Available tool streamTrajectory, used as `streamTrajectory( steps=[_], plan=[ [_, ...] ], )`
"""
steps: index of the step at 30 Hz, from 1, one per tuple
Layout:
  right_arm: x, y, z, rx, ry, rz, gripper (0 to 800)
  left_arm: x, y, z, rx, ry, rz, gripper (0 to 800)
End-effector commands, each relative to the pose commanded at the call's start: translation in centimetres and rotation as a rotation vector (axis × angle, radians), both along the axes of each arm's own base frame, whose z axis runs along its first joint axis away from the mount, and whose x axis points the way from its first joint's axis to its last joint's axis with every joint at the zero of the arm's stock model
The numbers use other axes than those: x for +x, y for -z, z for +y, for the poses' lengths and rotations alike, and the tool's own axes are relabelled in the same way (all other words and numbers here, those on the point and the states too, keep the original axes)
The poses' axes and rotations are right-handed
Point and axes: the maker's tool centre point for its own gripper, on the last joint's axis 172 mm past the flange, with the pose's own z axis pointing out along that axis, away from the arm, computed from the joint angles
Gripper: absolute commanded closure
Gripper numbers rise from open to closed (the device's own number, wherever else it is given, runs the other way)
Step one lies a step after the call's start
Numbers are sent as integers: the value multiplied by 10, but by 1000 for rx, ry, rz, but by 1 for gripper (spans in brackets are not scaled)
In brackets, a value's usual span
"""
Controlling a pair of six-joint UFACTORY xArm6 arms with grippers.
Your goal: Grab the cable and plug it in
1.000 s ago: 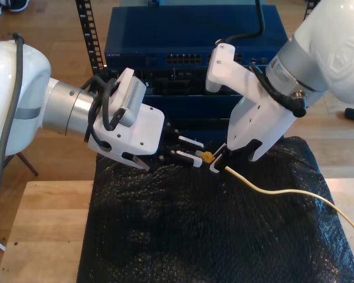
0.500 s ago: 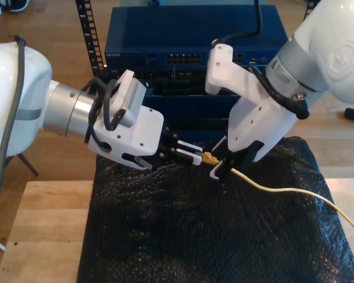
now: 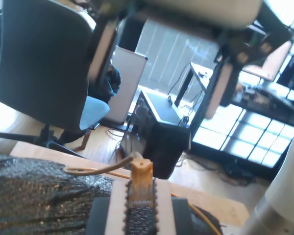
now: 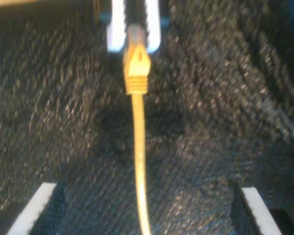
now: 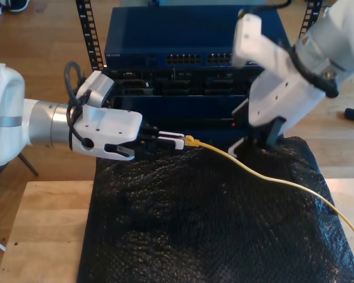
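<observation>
The yellow cable (image 5: 265, 177) runs from the exterior view's right edge across the black mat to its plug (image 5: 190, 141). My first gripper (image 5: 178, 140), on the arm at the exterior view's left, is shut on the plug (image 3: 141, 174), which pokes out past its toothed pads (image 3: 118, 205). My second gripper (image 5: 256, 143) hangs open above the mat's far right part in the exterior view, apart from the cable. Its own view has the cable (image 4: 139, 161) passing between its spread fingers (image 4: 39, 208) toward the plug (image 4: 137, 68), which is held in my first gripper (image 4: 134, 29).
A blue rack of network switches (image 5: 183, 35) with rows of ports (image 5: 189, 58) stands just behind the grippers. The black bubble-wrap mat (image 5: 194, 224) covers a wooden table (image 5: 47, 236). My second gripper (image 3: 159, 73) looms over the plug in the first wrist view.
My second gripper has let go of the cable and moved up and toward the exterior view's right. My first gripper now holds the plug and has drawn back toward the exterior view's left.
</observation>
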Motion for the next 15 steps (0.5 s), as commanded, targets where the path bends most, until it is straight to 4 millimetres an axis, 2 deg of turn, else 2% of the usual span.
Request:
streamTrajectory(
  steps=[6,9,15],
  plan=[
    [-19,-29,-2,-6,-141,-165,32,-2,-11,3,-21,21,101,797],
    [-21,-38,-3,-8,-164,-238,27,-3,-18,8,-55,53,129,797],
    [-22,-44,17,-2,-221,-348,28,-13,-32,9,-108,121,219,797]
  ],
)
